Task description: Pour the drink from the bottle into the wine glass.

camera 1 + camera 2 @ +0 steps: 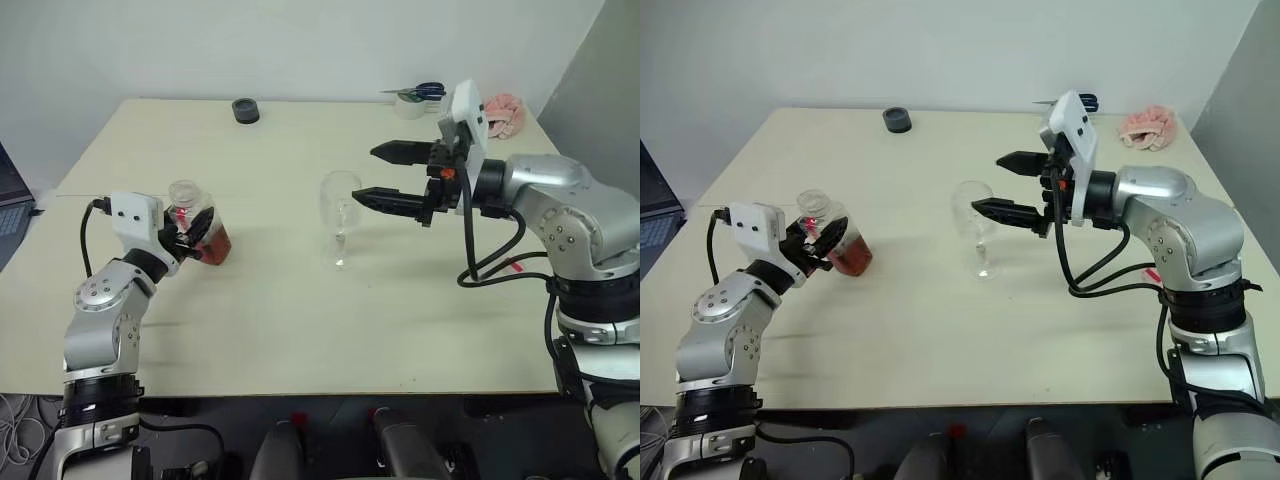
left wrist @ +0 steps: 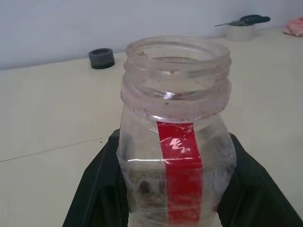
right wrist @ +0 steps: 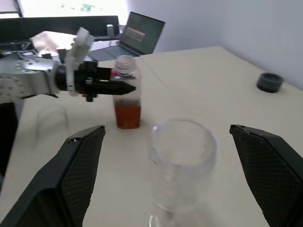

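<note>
Already the bottle [image 1: 194, 228] sits between the jaws of the left gripper [image 1: 196, 236], which are clenched on its squarish body below the open threaded neck; no cap is on it. It looks light, with thin clear plastic walls that probably give under pressure, so a mid-body hold near the red label seems right. The wine glass [image 1: 340, 213] stands between and just ahead of the right gripper's [image 1: 374, 176] wide, released jaws, untouched. It is likely fragile, top-heavy and slippery; the bowl looks the steadier place to take. The drink [image 1: 851, 258] lies low in the bottle, below the left jaws.
</note>
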Robot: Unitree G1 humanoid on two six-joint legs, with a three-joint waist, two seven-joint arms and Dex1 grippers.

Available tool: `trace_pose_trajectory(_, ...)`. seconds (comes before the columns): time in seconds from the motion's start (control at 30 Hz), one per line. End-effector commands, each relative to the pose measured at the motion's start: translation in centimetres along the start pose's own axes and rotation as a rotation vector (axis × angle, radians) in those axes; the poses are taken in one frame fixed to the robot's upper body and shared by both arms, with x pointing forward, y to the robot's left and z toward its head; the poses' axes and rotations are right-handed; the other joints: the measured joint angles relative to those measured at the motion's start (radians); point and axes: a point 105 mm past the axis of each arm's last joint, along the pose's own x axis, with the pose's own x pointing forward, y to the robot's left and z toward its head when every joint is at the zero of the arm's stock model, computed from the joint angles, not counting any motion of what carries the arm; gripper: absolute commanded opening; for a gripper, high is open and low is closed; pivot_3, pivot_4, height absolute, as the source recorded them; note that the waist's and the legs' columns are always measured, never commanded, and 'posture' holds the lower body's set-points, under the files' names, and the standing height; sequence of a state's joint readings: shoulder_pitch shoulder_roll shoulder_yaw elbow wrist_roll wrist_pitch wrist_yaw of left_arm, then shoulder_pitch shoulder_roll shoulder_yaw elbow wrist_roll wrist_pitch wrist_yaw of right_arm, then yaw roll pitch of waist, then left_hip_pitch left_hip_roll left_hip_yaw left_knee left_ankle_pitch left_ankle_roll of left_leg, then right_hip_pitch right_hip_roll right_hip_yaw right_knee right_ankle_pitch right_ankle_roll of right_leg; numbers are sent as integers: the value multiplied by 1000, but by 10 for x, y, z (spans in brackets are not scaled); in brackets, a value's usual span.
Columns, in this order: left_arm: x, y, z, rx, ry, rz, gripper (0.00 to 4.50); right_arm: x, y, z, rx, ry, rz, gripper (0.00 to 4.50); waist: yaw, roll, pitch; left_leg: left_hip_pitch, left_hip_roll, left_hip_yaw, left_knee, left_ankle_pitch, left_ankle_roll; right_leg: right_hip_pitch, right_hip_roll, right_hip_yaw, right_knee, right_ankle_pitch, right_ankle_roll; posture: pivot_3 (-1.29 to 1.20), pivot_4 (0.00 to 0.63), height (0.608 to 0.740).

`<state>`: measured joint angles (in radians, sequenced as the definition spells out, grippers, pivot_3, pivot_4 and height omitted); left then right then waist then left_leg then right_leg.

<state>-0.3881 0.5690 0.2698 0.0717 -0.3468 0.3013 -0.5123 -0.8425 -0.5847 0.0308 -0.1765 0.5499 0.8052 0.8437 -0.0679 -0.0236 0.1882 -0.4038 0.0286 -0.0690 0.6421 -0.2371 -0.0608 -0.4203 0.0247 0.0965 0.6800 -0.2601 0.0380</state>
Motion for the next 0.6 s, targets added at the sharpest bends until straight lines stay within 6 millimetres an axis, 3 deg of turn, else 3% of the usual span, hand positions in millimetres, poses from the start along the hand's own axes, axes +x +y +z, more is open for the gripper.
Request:
trace_pose_trajectory(0.03,23,-8,58,153,-115,-75,1843,-25,4,15,-92,-53,-56,4500,14,-2,1,-2,0,-2,2,0,0,-1,1,-1,0,0,0,0,150,740)
trace_pose_trajectory(0.13,48,-24,89,314,-156,-166,1843,-51,19,10,-118,-36,-82,4500,28,-2,1,-5,0,-3,3,0,0,-2,1,-2,-1,0,0,0,150,740)
trace_pose_trajectory(0.3,68,-40,111,595,-192,-260,1843,-74,38,-5,-116,0,-130,4500,33,-2,1,-5,-2,-3,1,0,0,-1,-1,-2,-2,2,-2,0,150,740)
trace_pose_trajectory(0.6,88,-71,122,844,-291,-368,1842,-72,41,-11,-111,-21,-201,4500,19,-2,2,-4,-1,-2,3,0,0,-1,1,-1,-1,0,1,0,150,740)
